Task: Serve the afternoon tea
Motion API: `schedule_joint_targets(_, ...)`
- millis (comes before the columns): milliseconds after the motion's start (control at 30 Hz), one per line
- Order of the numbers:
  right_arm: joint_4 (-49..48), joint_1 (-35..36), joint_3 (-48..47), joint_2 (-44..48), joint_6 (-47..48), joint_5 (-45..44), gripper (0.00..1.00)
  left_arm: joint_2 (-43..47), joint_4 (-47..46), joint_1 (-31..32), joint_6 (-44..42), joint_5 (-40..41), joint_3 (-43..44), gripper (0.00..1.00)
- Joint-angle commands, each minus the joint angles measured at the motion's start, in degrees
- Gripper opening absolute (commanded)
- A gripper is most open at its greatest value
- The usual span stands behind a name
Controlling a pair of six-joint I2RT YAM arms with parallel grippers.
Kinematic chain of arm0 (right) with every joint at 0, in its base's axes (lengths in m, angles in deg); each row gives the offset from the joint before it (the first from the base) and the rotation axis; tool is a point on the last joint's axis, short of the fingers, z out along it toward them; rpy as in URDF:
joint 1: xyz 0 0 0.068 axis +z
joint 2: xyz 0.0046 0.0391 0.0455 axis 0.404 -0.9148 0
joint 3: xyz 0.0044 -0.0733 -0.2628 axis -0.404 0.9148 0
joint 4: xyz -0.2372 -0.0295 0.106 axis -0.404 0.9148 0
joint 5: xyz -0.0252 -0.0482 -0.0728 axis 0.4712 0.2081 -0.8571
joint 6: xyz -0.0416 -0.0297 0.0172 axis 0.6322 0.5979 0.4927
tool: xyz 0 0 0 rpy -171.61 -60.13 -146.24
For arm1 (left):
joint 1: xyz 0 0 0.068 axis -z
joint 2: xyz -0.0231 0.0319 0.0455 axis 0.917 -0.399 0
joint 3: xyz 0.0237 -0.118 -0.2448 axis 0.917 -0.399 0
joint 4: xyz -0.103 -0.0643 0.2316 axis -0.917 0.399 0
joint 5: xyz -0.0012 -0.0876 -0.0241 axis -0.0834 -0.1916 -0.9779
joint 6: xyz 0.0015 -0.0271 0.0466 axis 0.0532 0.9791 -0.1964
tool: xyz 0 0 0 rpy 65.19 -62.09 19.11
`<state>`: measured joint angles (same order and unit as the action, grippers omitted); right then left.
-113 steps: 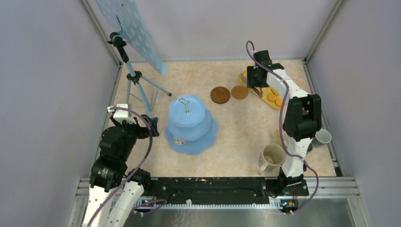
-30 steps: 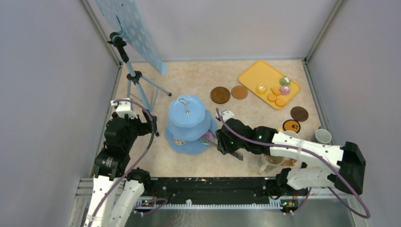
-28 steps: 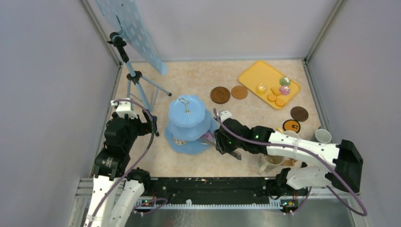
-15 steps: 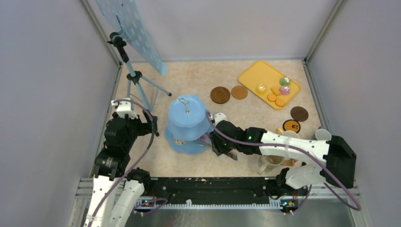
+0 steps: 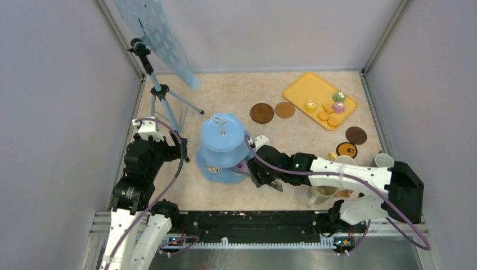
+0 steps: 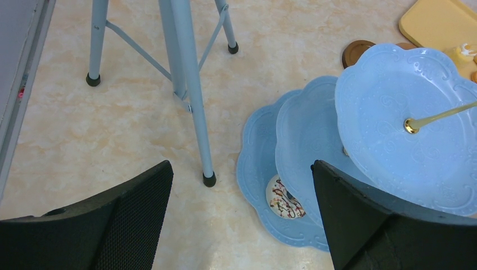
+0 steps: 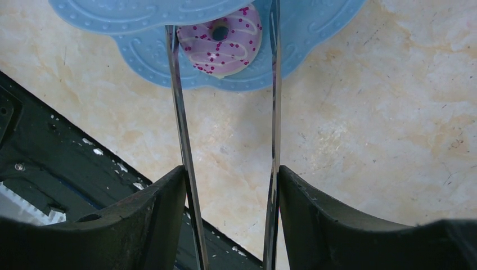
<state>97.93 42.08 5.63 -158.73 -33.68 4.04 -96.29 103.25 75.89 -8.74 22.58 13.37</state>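
In the middle of the top view, a blue cake stand (image 5: pixel 222 135) with three plates on the tabletop (image 5: pixel 292 135). Just right of it, the right gripper (image 5: pixel 260 171), low and close to the bottom plate. Jaws part open on the metal tongs (image 7: pixel 274 84), one thin arm pressed against each finger. Tongs spread wide, tips reaching in under the middle plate. Between the tips, a pink donut (image 7: pixel 225 53) with dark pink dots, flat on the bottom plate, near its edge. Tong arms just beside the donut on both sides; touching or not, cannot tell.

At the left of the top view, the left gripper (image 5: pixel 183 152), beside the stand and near a blue tripod (image 5: pixel 160 93). Jaws released and wide apart. In the left wrist view, a second donut (image 6: pixel 284 199), white with brown lines, also on the bottom plate, half under the middle plate.

At the upper right of the top view, a yellow tray (image 5: pixel 304 90) with three cupcakes (image 5: pixel 338 97) and some orange biscuits (image 5: pixel 327 115) on it. Left of the tray, two brown coasters (image 5: pixel 261 112) side by side. Two more coasters near the right edge. At the lower right, a big beige mug (image 5: pixel 323 194) partly under the right arm, and a small pale mug (image 5: pixel 384 161) by the right wall.
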Motion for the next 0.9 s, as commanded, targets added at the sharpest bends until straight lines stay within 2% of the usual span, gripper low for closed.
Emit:
schedule_joint_targets(0, -0.36, 0.95, -1.71, 2.64, 0.81, -2.04, 0.58, 0.21, -1.06, -0.36, 0.0, -0.39, 1.94, 0.99)
schedule_joint_targets(233, 4.76, 0.98, -1.19, 8.17, 0.84, -1.97, 0.58, 0.65, -1.14, -0.36, 0.0, -0.21, 1.84, 0.99)
schedule_joint_targets(400, 5.01, 0.98, 1.42, 13.66, 0.27, 0.06, 0.59, 1.16, -1.43, -0.52, -0.27, -0.46, 1.73, 0.99)
schedule_joint_targets(567, 13.22, 0.99, 1.21, 17.3, -3.11, -4.95, 0.58, 1.51, -1.55, -0.49, -0.35, -0.63, 1.62, 0.99)
schedule_joint_targets(733, 24.14, 0.32, -0.57, 18.06, -7.1, -13.95, 0.55, 2.24, -2.04, -0.52, -0.28, -0.57, 1.1, 0.99)
schedule_joint_targets(800, 26.3, -1.98, -1.52, 17.8, -7.18, -15.82, 0.55, 2.57, -2.25, -0.53, -0.34, -0.48, 0.95, 0.99)
schedule_joint_targets(867, 26.27, -7.15, -2.47, 17.81, -6.17, -15.25, 0.54, 2.98, -2.43, -0.46, -0.43, -0.38, 0.86, 0.99)
